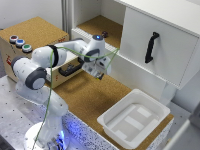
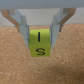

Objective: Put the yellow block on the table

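The yellow block (image 2: 40,43) is clamped between the jaws of the gripper (image 2: 39,37) and held above the table (image 1: 87,95). It should be lowered straight – kept level – until the cork is touched, and only then released.
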`<state>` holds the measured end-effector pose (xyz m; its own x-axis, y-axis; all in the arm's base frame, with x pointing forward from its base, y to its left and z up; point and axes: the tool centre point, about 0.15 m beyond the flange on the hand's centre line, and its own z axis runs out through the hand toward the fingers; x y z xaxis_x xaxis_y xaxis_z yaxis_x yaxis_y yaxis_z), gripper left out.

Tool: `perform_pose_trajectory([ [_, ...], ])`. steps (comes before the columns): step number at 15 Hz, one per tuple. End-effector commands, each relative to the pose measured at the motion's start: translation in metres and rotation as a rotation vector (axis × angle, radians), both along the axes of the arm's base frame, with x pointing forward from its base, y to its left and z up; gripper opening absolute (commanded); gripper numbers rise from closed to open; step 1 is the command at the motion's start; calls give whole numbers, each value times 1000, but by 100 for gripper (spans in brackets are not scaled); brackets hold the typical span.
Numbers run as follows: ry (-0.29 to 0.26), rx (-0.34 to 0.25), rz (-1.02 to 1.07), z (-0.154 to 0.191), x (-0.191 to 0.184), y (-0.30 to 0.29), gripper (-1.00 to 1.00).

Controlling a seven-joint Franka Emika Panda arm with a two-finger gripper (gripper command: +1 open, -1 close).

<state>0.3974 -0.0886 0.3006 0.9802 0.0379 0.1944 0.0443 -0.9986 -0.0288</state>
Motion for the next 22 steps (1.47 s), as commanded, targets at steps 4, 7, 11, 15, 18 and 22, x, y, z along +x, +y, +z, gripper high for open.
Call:
perform_pose_trajectory([
  [4,143,40,41,-80,68,-65,-100],
  [7,147,41,48,-83,73,-69,-100],
  [11,143,47,-8,-71,63,-67,100],
  [15,106,57,-28,-53,39,-53,100],
  [18,57,73,-44,-17,31,-32,100],
  [22,-41,96,-60,61,29,10,100],
])
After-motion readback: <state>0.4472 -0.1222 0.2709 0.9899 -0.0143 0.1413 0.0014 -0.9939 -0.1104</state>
